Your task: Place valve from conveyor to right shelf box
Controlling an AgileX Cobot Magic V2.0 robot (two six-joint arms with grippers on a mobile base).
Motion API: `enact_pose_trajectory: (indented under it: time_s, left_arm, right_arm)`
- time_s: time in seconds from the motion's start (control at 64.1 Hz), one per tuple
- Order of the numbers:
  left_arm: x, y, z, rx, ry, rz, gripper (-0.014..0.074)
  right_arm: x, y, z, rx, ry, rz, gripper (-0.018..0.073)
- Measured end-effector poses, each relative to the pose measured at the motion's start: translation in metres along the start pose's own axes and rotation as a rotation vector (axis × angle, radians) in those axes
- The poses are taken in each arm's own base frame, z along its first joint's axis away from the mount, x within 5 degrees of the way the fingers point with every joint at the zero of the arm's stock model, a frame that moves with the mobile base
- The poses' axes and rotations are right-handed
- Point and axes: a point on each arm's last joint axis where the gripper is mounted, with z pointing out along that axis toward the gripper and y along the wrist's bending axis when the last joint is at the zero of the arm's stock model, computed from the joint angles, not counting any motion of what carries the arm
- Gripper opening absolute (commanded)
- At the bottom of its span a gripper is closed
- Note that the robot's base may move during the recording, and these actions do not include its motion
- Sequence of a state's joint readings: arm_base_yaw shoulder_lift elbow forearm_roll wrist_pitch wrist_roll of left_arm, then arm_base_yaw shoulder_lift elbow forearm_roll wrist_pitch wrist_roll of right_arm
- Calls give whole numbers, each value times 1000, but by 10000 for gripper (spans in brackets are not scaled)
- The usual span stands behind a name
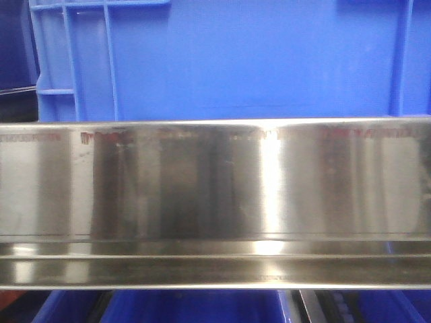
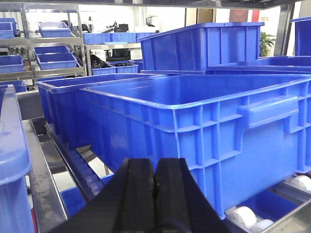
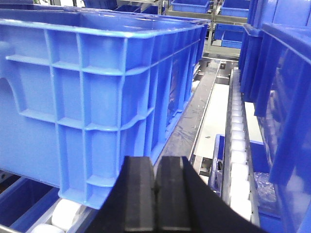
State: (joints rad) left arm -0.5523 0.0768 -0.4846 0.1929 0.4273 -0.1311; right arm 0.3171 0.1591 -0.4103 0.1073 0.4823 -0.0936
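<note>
valve not visible in any view, but the conveyor is. left end effector (image 2: pixel 154 194) clenched, empty, facing a blue shelf box (image 2: pixel 204 126). right end effector (image 3: pixel 154 194) clenched, empty, beside another blue box (image 3: pixel 92 97). risk: arms snagging box rims or the steel shelf rail (image 1: pixel 215 195) when turning away.

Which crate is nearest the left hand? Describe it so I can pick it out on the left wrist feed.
In the left wrist view, start at the closed black left hand at bottom centre. Directly beyond it sits a large open-topped blue plastic crate with ribbed walls, resting on white rollers. Unlike the other blue crates behind, it fills the foreground and shows a moulded handle recess on its right wall.
</note>
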Motion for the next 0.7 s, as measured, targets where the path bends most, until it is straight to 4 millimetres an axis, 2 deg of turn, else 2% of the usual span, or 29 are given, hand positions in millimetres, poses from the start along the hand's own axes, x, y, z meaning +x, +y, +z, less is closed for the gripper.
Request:
enact_pose_trajectory:
  time_s: [0.609, 0.702]
  left_arm:
    - [0, 0, 0, 1, -6, -3, -111]
    - [5, -2, 2, -4, -7, -27, -111]
  right_arm:
    - [-2, 0, 0, 2, -17, 0, -162]
    - [-2, 0, 0, 2, -17, 0, -162]
